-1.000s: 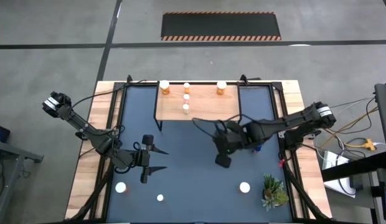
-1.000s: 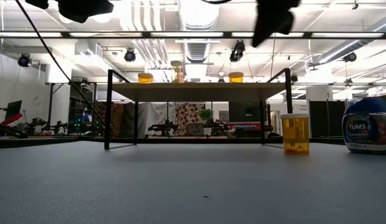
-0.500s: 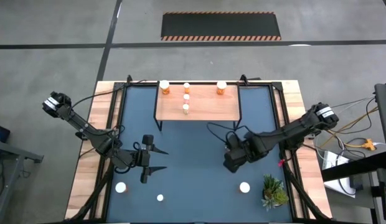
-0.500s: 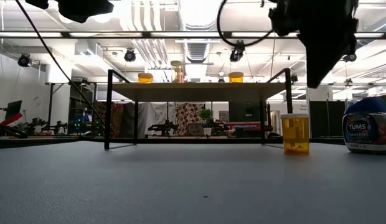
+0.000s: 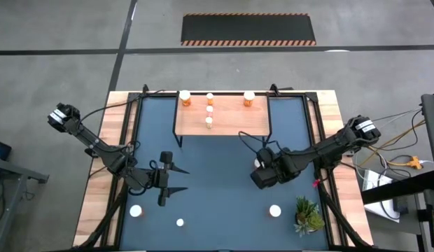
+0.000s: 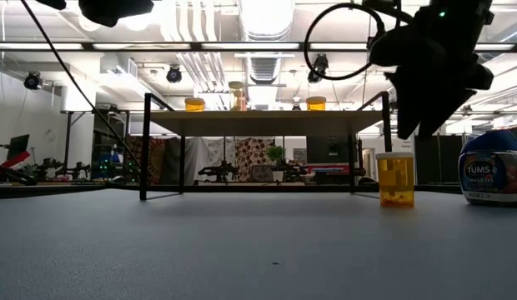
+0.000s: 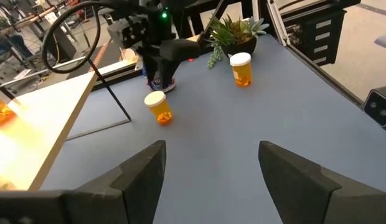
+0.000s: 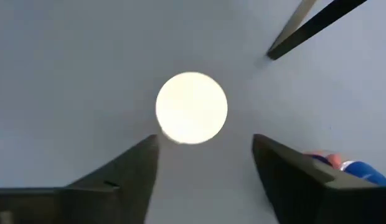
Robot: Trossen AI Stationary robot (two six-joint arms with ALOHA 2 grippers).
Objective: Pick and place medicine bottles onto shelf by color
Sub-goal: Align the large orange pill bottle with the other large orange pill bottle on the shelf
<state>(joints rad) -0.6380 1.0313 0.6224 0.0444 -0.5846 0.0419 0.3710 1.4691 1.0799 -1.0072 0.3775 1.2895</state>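
Note:
An orange medicine bottle with a white cap [image 8: 192, 107] stands upright on the blue mat [image 5: 217, 203], in front of the shelf's right end. My right gripper [image 8: 205, 140] hangs open just above it, fingers pointing down, one on either side of the cap and clear of it. The low view shows the same bottle [image 6: 395, 179] under the gripper [image 6: 415, 129]. A blue bottle [image 6: 492, 167] stands close by on the right. My left gripper [image 5: 180, 180] waits open over the mat's left half. The wooden shelf [image 5: 234, 124] carries several bottles.
Three more white-capped bottles stand near the mat's front: two at the left [image 5: 136, 211] [image 5: 180, 223] and one at the right [image 5: 275, 210]. A small green plant [image 5: 308, 215] sits at the front right corner. The shelf's black legs [image 6: 145, 146] stand at the far side.
My right gripper has gone toward the table's right edge and come down over the orange bottle. Its fingers, shut before, have opened. The bottle has not moved.

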